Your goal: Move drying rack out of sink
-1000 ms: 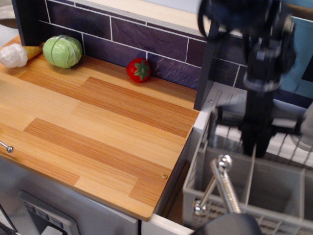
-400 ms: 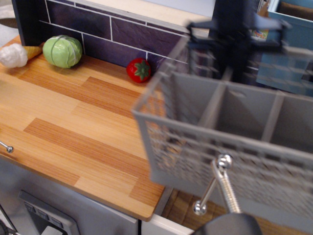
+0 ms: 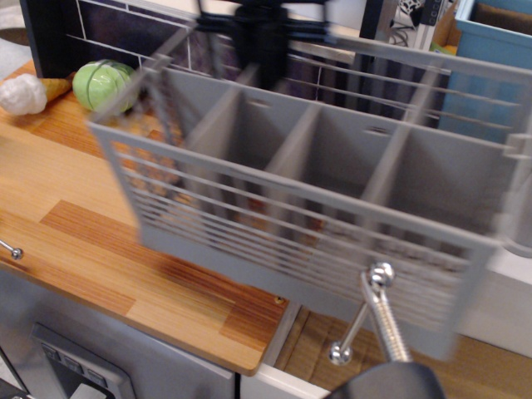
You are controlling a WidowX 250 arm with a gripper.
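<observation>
Surface (image 3: 125, 241): warm wood-plank counter, dark tiled wall behind.
Drying rack (image 3: 316, 216): grey slatted plastic, divided compartments, blurred, held above the counter edge and sink (image 3: 332, 341).
Fingers (image 3: 262, 50): dark, blurred, at the rack's far rim; grip cannot be told.
Cabbage (image 3: 101, 85): green, round, far corner.

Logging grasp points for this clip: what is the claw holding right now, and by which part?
The claw holds the drying rack by its far top rim, near the left end. The rack hangs lifted over the counter; motion blur hides the exact finger contact.

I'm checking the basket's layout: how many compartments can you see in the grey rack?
4 in the drying rack, side by side from left to right; blur may hide more.
</observation>
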